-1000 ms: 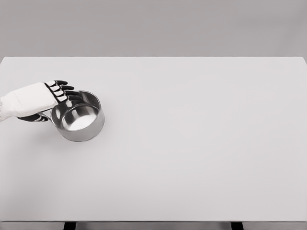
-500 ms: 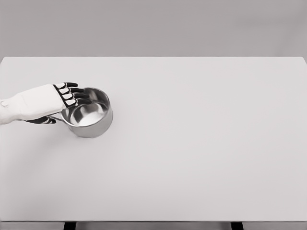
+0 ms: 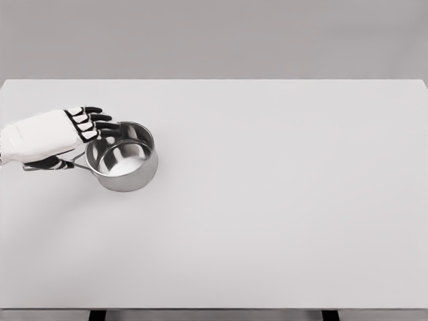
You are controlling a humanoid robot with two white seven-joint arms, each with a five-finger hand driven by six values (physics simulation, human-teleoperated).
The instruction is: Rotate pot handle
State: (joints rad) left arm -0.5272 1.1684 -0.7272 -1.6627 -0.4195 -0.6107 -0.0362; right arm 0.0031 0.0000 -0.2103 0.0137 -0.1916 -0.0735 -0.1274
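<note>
The left hand [image 3: 50,137] comes in from the left edge and sits over the handle [image 3: 48,165] of the steel pot [image 3: 122,156]. Its fingers [image 3: 93,123] stretch forward, slightly spread, with the tips reaching to the pot's far-left rim; they are not curled round anything. The thumb appears tucked beneath the palm beside the handle, but whether it pinches the handle cannot be told, since the palm hides the contact.

The pot stands upright on the worktop [image 3: 281,200], directly ahead of the fingertips, its open mouth showing a bright empty bottom. The handle runs back from the pot under the palm, pointing toward the left edge.

To turn the handle well, the push should probably come low and sideways against the handle, far from the pot body, so the pot pivots about its own base rather than sliding across the smooth worktop. Keeping the fingertips light on the rim would steady the pivot without tipping it. A slow sweep seems wise, as the polished steel may slip from a loose contact.
</note>
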